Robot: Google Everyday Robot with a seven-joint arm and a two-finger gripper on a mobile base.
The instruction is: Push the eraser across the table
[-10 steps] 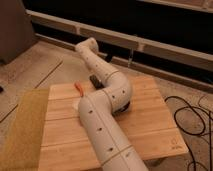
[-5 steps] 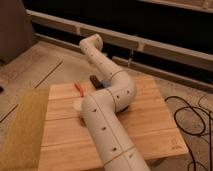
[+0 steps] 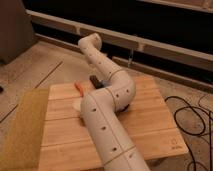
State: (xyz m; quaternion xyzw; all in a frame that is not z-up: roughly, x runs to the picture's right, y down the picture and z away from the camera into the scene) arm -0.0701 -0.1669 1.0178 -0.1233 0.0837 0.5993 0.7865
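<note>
The light wooden table (image 3: 150, 125) fills the middle of the camera view. My white arm (image 3: 107, 125) rises from the near edge, bends at an elbow (image 3: 120, 92) and reaches to the far left, to a rounded joint (image 3: 90, 45). The gripper is mostly hidden behind this arm, high over the table's far edge. A small dark piece (image 3: 93, 80) shows there, and I cannot tell whether it is the gripper or the eraser. An orange object (image 3: 78, 88) lies just left of it. A pale shape (image 3: 75, 105) lies against the arm's left side.
A yellowish-green mat (image 3: 22, 130) lies along the table's left side. Black cables (image 3: 192, 117) coil on the floor to the right. A low wall with a dark band (image 3: 150, 45) runs behind the table.
The arm's far link has shifted slightly to the right. The orange object and the dark piece stay in the same place.
</note>
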